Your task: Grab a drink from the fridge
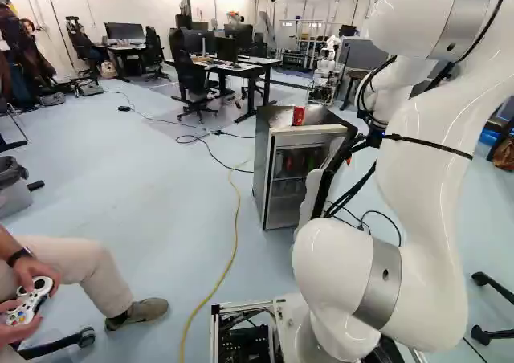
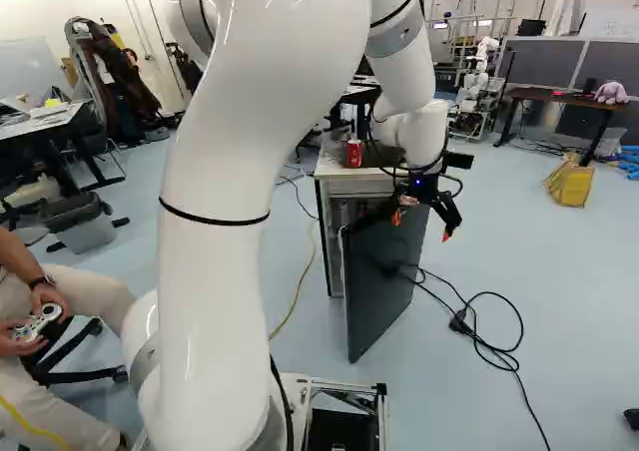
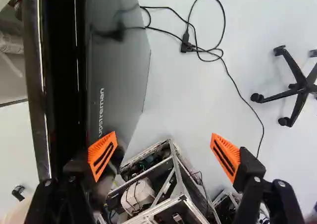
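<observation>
— Two fingers of the gripper (image 3: 163, 140) stand wide apart, with nothing between them. Where does that leave us?

— Beside the fridge door (image 2: 384, 271), on its outer side by the top edge. Whether one finger touches it, I can't tell.

— So the step is getting past the door?

— I'd judge so. It juts out towards the base from the cabinet's right front corner. Pushing on the outer face would likely swing it shut, so rise clear of the top edge first, cross over, and ease the inner face outward if more room is needed.

— And the drinks?

— Dark bottles or cans (image 1: 295, 162) show on a shelf inside the fridge (image 1: 261, 158), behind its front opening. Go in level, wrist clear of the left and right front edges.

— The red can (image 1: 298, 116)?

— Upright on top, near the front edge. Keep the forearm high there, or it could get knocked off.
</observation>
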`<state>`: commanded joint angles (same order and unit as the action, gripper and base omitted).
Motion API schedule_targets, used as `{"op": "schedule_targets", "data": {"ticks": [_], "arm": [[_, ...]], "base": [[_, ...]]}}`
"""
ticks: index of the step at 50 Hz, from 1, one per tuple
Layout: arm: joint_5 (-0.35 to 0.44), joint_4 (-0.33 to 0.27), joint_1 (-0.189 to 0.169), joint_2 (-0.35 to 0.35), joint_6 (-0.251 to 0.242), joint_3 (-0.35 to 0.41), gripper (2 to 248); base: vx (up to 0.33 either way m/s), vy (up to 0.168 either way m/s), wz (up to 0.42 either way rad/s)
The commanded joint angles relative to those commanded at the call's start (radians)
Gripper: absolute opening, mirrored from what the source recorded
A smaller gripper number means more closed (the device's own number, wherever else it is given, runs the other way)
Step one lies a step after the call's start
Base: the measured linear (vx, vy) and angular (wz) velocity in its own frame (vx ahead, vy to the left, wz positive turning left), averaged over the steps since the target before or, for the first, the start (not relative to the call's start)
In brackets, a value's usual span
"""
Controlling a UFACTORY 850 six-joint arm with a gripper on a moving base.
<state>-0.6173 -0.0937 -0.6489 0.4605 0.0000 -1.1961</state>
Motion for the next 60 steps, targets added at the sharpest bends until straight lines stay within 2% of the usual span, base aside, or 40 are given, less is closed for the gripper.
{"op": "schedule_targets", "data": {"ticks": [60], "arm": [[0.000, 0.000, 0.131, -0.056, 0.000, 0.080, 247]], "base": [[0.000, 0.000, 0.000]]}}
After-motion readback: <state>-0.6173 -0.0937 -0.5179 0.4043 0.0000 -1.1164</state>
